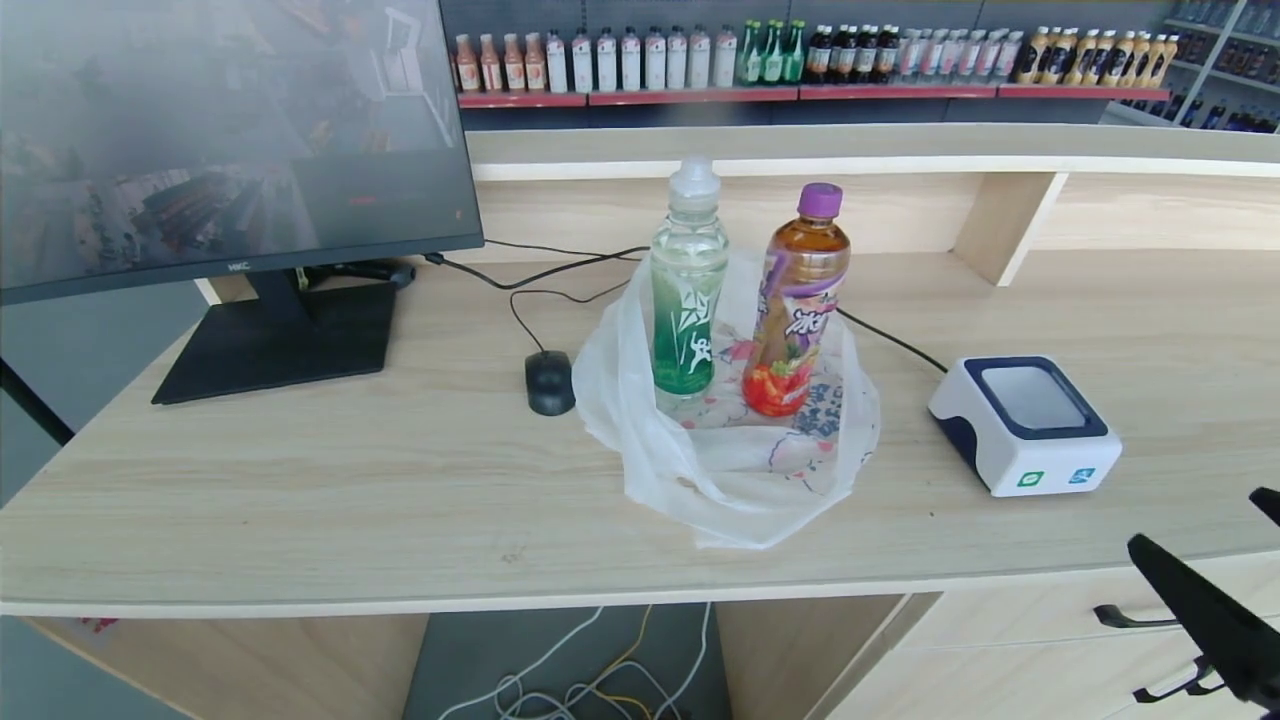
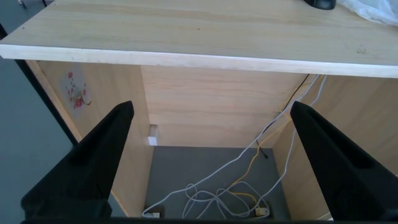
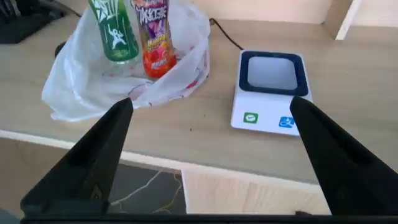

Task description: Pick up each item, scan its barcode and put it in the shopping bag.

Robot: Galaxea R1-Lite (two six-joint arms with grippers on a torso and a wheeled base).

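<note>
A green-labelled bottle [image 1: 688,300] and a purple-capped tea bottle [image 1: 800,310] stand upright side by side inside the white shopping bag [image 1: 740,480] at the middle of the counter. To their right sits the white and blue scanner [image 1: 1025,425]. My right gripper [image 1: 1235,560] hangs open and empty off the counter's front right corner. The right wrist view shows that gripper [image 3: 211,162] in front of the bag [image 3: 81,93], both bottles [image 3: 115,31] [image 3: 152,37] and the scanner [image 3: 270,90]. My left gripper [image 2: 211,168] is open and empty, off the counter's front edge.
A monitor [image 1: 230,130] on its black stand occupies the back left, with a black mouse [image 1: 550,382] beside the bag. Cables run along the counter's back. A raised ledge [image 1: 870,150] borders the far side. Loose cables [image 2: 230,193] lie under the counter.
</note>
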